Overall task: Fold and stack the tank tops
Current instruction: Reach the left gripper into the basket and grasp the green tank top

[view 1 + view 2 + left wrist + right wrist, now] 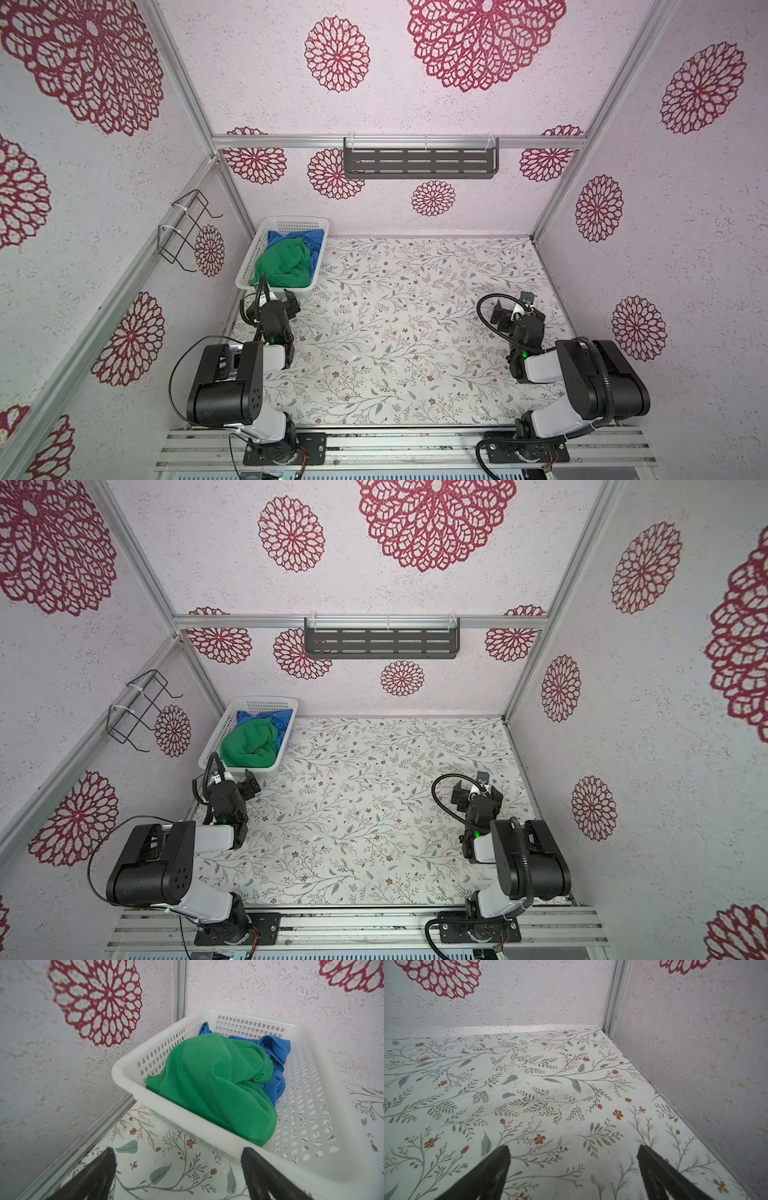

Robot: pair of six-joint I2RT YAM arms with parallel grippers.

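Observation:
Two tank tops lie crumpled in a white perforated basket at the table's far left corner. The green tank top lies on top and covers most of the blue tank top, which shows at the far end. My left gripper is open and empty just in front of the basket's near rim. On the right of the table, my right gripper is open and empty above bare tabletop.
The floral tabletop is closed in by walls at the left, back and right. A dark slotted shelf hangs on the back wall and a black wire rack on the left wall. The basket stands close to the left wall's rail.

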